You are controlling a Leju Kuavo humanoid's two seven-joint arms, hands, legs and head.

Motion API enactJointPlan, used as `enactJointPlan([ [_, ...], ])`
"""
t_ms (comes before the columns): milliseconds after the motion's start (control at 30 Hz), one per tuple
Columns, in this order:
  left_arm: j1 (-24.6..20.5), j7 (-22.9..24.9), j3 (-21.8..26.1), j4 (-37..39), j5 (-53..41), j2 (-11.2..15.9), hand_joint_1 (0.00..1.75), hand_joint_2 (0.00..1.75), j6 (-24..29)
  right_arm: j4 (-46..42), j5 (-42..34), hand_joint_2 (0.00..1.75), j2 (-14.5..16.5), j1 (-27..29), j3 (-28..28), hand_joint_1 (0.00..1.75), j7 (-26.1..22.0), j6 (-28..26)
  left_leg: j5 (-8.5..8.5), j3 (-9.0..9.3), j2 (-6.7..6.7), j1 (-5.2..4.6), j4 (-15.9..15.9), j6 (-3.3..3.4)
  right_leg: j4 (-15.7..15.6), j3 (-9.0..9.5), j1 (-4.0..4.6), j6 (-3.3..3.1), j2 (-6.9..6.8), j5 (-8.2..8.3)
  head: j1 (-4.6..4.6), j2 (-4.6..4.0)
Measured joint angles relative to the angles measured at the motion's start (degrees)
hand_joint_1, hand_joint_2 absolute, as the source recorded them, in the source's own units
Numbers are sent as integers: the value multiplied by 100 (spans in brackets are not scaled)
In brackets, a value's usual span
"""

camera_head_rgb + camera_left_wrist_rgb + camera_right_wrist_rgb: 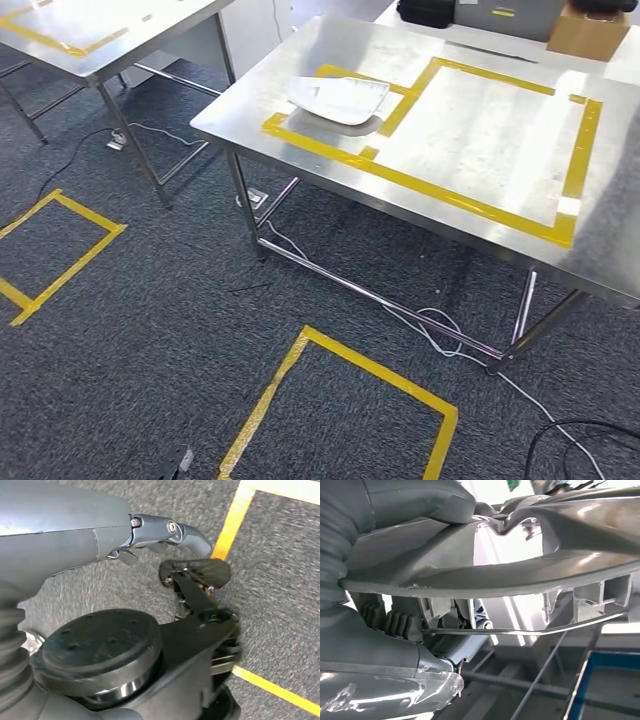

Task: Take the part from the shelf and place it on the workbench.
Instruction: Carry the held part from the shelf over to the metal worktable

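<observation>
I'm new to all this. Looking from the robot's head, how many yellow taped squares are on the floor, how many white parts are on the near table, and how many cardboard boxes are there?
Yellow taped floor squares: 2
White part on the near table: 1
Cardboard box: 1
Total: 4

Workbench (483,130): brushed metal, smooth, softly reflective, edged with glossy yellow tape (423,185). Floor carpet (151,330): dark, rough, matt cloth. Part (546,575) in the right hand (395,645): grey, glossy, smooth.
</observation>
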Motion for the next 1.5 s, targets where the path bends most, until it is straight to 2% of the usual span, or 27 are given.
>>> enactJointPlan([
  [67,-5,-12,0,-1,-18,7,0,175,-5,1,20,175,1,3,0,175,20,0,51,138,-120,0,-319,23,-4,-45,-9,68,146,21,-1,0],
  [133,-15,-31,-1,-1,-39,6,0,175,-19,1,39,175,1,35,-4,175,46,-1,56,157,15,1,-362,61,-27,-89,-31,136,239,46,-6,0],
  [167,-22,-37,0,-2,-43,8,0,175,-27,1,43,175,0,52,-7,175,57,-1,67,166,90,7,-379,95,27,-130,-23,163,140,10,8,0],
  [200,-24,-41,1,-2,-43,8,0,175,-34,0,45,175,-2,60,-8,175,61,-1,76,174,170,15,-396,127,183,-214,-11,189,-30,-89,34,0],
  [267,-9,-43,1,-3,-44,8,0,175,-47,-1,46,175,-5,58,-3,175,64,0,71,184,328,13,-408,172,840,-518,8,233,-449,-446,77,0],
  [300,4,-39,2,-3,-44,9,0,175,-51,0,47,175,-7,53,-1,175,65,1,64,186,410,8,-408,180,1214,-690,1,254,-551,-611,82,0],
  [333,15,-31,3,-3,-44,11,0,175,-54,1,48,175,-7,53,2,175,65,2,57,190,492,6,-407,180,1483,-811,-9,271,-601,-698,81,0],
  [367,19,-21,4,-3,-44,13,0,175,-55,1,49,175,-7,55,2,175,67,3,48,196,570,8,-406,174,1547,-830,-20,287,-628,-675,83,0],
  [400,19,-11,5,-3,-44,11,0,175,-55,2,52,175,-7,56,2,175,70,5,35,209,646,10,-405,162,1397,-737,-31,300,-663,-558,82,0],
  [433,16,-4,6,-3,-44,6,0,175,-54,2,55,175,-7,56,2,175,72,7,16,233,718,15,-404,142,1052,-536,-40,312,-733,-376,82,0],
  [467,13,-1,7,-4,-44,6,0,175,-54,2,58,175,-7,54,2,175,74,9,-8,264,782,3,-402,113,645,-305,-34,325,-891,-224,85,0],
  [533,11,2,7,-9,-44,9,0,175,-52,3,61,175,-8,46,3,175,79,11,-55,322,888,-39,-393,49,97,11,-23,277,-1101,-59,84,0],
  [567,8,3,7,-12,-43,13,0,175,-50,4,63,175,-8,44,3,175,81,13,-66,343,942,-63,-395,22,25,43,-14,234,-1126,-60,79,0],
  [633,-4,11,8,-14,-42,14,0,175,-42,3,70,175,-9,56,4,175,83,19,-83,377,1053,-67,-415,-31,26,20,-17,133,-956,-44,63,0],
  [667,-12,15,8,-14,-42,16,0,175,-38,-1,78,175,-9,65,4,175,81,23,-125,378,1004,-54,-389,-62,16,13,-25,94,-881,-35,59,0],
  [700,-19,17,8,-14,-42,17,0,175,-37,-5,89,175,-9,69,4,175,79,26,-217,340,886,-39,-282,-90,4,11,-36,58,-809,-24,51,0],
  [767,-21,20,8,-14,-45,16,0,175,-46,-11,147,175,-9,59,7,175,66,4,-550,71,539,-20,301,-120,-9,1,-52,3,-680,-9,17,0],
  [833,-3,29,8,-13,-53,15,0,175,-65,-10,253,175,-9,52,10,175,43,-107,-823,-316,389,-20,1023,-118,-9,-15,-48,-27,-551,-4,-8,0],
  [867,6,34,8,-13,-57,15,0,175,-73,-10,302,175,-9,53,10,175,36,-185,-807,-425,367,-21,1175,-111,-8,-16,-44,-33,-493,-3,-12,0],
  [900,9,37,8,-12,-59,16,0,175,-78,-9,336,175,-9,50,10,175,33,-262,-676,-435,356,-22,1115,-95,-8,-13,-41,-34,-433,-1,-15,0],
  [933,8,37,8,-12,-59,19,0,175,-80,-9,355,175,-9,42,10,175,33,-318,-459,-337,348,-22,845,-74,-8,-3,-41,-29,-382,-1,-18,0],
  [967,4,37,8,-12,-59,21,0,175,-81,-9,364,175,-9,33,10,175,35,-351,-229,-178,331,-22,469,-48,-8,6,-41,-18,-341,0,-22,0],
  [1033,-12,37,8,-12,-59,25,0,175,-84,-9,371,175,-9,24,10,175,39,-371,31,100,284,-18,-186,-14,15,3,-18,29,-284,-10,-28,0],
  [1100,-25,37,8,-12,-58,13,0,175,-87,-9,373,175,-9,26,13,175,39,-371,62,164,256,-16,-389,-20,20,-15,3,13,-268,-23,-34,0],
  [1167,-23,37,9,-12,-57,8,0,175,-88,-8,373,175,-9,23,19,175,42,-367,81,152,254,-20,-390,-10,-24,-2,0,-1,-283,-2,-34,0],
  [1333,-22,12,12,-12,-50,15,0,175,-75,2,369,175,-9,-73,35,175,216,-131,99,144,246,-25,-389,53,-111,45,-2,96,-306,58,-32,0],
  [1500,-22,54,11,-12,-74,26,0,175,-107,109,193,175,-22,-196,95,175,342,703,99,129,246,-27,-388,66,-124,49,-6,136,-300,73,-34,0],
])
